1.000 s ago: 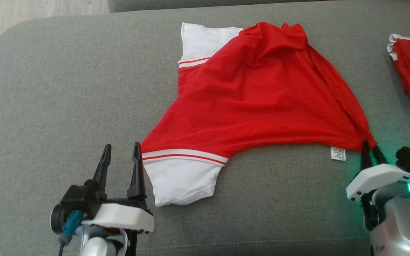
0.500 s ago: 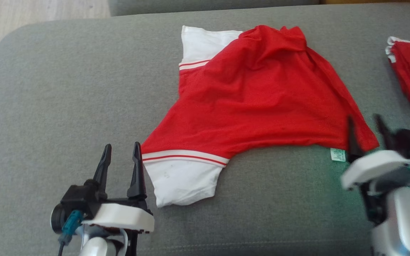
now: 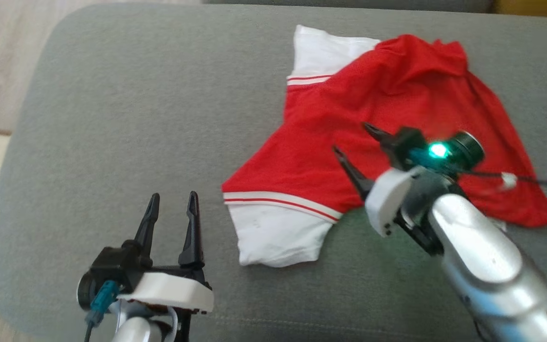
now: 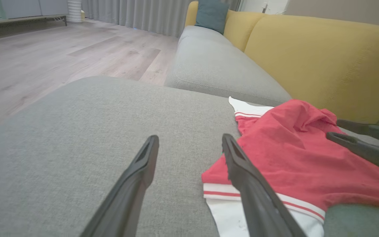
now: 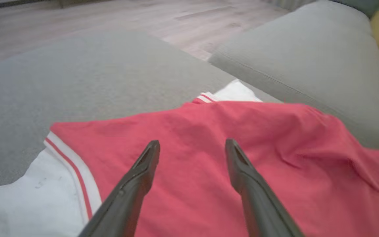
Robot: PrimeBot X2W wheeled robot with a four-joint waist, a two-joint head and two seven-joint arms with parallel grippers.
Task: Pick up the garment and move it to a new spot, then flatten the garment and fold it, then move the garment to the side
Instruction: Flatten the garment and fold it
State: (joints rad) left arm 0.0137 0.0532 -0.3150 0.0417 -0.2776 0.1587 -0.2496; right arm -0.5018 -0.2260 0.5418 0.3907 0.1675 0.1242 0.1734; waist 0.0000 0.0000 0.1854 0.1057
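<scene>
The shirt (image 3: 330,118) lies on the grey sofa (image 3: 136,118). It is red with white sleeves, lumpy near the top and not folded. The right pincer (image 3: 349,137) hangs over the red part, spread wide and holding nothing. The left pincer (image 3: 174,195) sits beside the near white sleeve, spread wide too. I think smoothing, folding and moving it aside are all left to do.

A home living room: a mustard-yellow upholstered sofa back (image 4: 324,59) rises behind wide grey fabric seat cushions (image 4: 77,131), a teal throw pillow (image 4: 211,14) at its far end, pale wood-plank flooring (image 4: 61,56) and grey floor-length curtains (image 4: 127,13) beyond.
</scene>
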